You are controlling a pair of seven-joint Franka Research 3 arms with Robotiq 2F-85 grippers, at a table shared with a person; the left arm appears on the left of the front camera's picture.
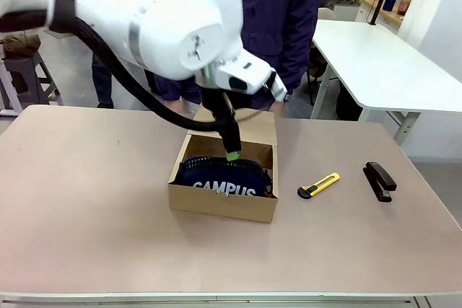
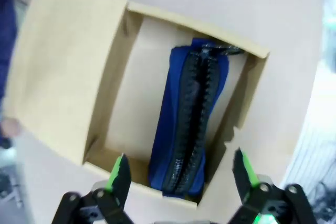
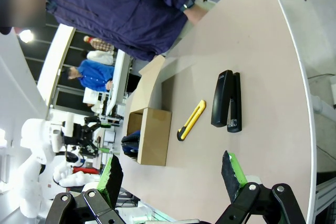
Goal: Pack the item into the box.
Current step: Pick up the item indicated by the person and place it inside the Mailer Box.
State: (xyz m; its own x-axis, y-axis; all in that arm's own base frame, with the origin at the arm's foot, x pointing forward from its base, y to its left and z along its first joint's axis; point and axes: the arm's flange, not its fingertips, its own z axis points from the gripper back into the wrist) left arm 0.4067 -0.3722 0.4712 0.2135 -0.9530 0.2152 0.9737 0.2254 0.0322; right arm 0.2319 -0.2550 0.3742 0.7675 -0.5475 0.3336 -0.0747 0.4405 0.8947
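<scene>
Now, pouch [image 1: 225,178]: you see it inside the box [image 1: 216,205].
Left fingers [image 2: 118,172]: open above the box, empty.
Right fingers [image 3: 111,178]: open, well apart from the box.

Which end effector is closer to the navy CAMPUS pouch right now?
Left. The left end effector hangs open directly over the pouch in the box. The right end effector is off to the side, beyond the stapler and utility knife.

pouch [image 1: 224,177] in box [image 1: 216,203] | knife [image 1: 318,185] R of box | stapler [image 1: 380,180] R of knife | L claw [image 1: 232,154] over pouch
</scene>
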